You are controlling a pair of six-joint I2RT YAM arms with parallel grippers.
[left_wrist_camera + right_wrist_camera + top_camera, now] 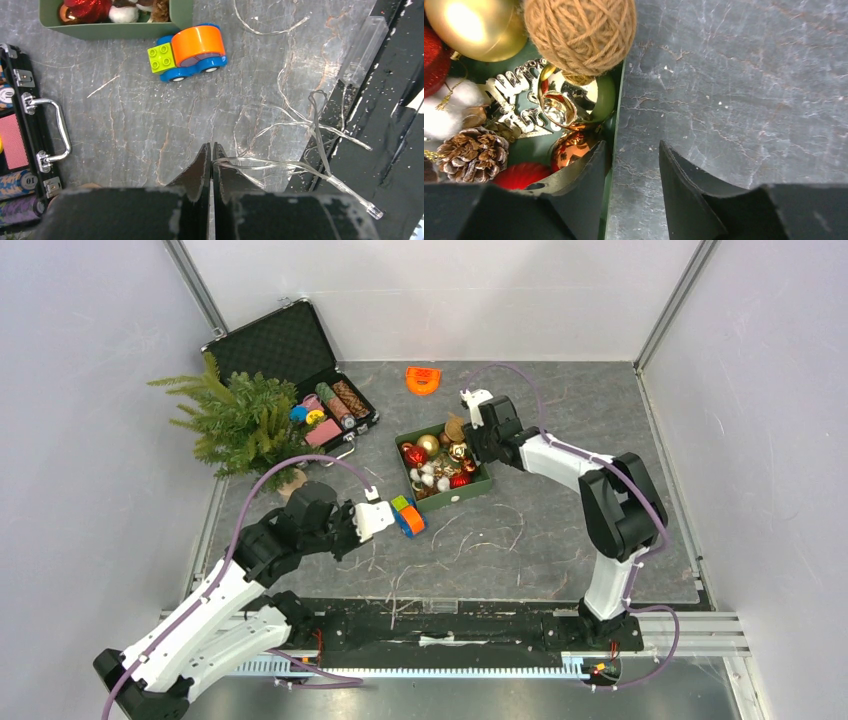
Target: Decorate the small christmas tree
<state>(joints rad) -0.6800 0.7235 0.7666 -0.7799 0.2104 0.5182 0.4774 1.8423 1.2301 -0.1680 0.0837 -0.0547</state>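
The small christmas tree stands at the far left of the table, with nothing hanging on it that I can see. My left gripper is shut on a clear light-string wire, which trails right over the table's front edge. My right gripper is open, straddling the right wall of the green tray. One finger is inside the tray, the other over bare table. The tray holds a yarn ball, a gold ball, a pine cone and a copper ball.
An open black briefcase with small items sits behind the tree. A toy car lies just in front of the tray's left corner. An orange object lies at the back. Loose wire strands spread across the front of the table.
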